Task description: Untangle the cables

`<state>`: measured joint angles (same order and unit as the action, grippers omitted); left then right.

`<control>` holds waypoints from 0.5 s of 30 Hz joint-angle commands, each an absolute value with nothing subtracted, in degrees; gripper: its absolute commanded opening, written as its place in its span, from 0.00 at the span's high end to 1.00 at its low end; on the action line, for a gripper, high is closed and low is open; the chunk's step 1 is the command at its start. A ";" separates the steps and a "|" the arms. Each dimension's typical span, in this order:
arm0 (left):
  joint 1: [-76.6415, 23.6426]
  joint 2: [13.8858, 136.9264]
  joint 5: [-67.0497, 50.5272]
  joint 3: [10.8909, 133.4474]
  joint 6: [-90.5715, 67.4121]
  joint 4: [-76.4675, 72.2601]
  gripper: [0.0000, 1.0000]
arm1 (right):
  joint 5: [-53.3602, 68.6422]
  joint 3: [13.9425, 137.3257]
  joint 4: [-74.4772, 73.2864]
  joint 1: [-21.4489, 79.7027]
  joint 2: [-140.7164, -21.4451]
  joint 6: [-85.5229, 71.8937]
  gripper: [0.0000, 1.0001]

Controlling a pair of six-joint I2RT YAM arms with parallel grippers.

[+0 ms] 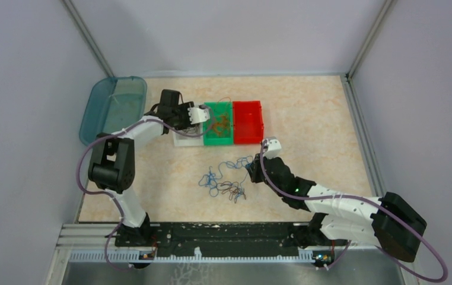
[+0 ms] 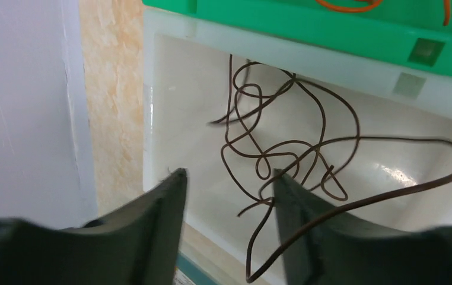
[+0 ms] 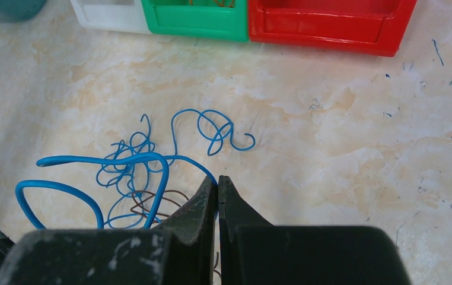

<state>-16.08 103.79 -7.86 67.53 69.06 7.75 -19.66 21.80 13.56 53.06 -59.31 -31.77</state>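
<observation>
A loose tangle of blue and dark brown cables [image 1: 223, 181] lies mid-table. My right gripper [image 1: 251, 169] sits at its right edge. In the right wrist view it [image 3: 218, 178] is shut on a blue cable [image 3: 129, 163] that runs out to the left, with a brown cable [image 3: 146, 202] under the blue loops. My left gripper [image 1: 197, 116] is open over the white bin [image 1: 182, 139]. In the left wrist view it [image 2: 229, 173] hangs above curly brown cables [image 2: 283, 148] in the white bin [image 2: 182, 89]. One brown strand lies across its right finger [image 2: 306, 231]. Orange-red cables [image 1: 219, 123] lie in the green bin.
The white bin, a green bin [image 1: 212, 138] and a red bin [image 1: 247, 122] stand side by side at mid-back. A clear teal tub [image 1: 112, 107] sits at the far left by the wall. Grey walls close in the table on three sides.
</observation>
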 commanded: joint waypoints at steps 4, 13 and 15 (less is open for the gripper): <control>-15.82 100.41 -15.78 77.29 67.67 20.74 0.25 | -20.65 23.91 14.41 52.65 -57.55 -32.15 1.00; -14.27 99.24 -19.59 84.05 75.97 36.46 0.23 | -20.32 23.52 14.85 52.65 -56.96 -32.22 1.00; -14.22 99.93 -18.91 85.74 78.75 39.33 0.23 | -20.34 23.55 14.84 52.65 -56.75 -32.18 1.00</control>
<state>-14.96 100.03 -16.49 82.04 72.66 29.17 -19.70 21.80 13.39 53.04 -58.59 -31.77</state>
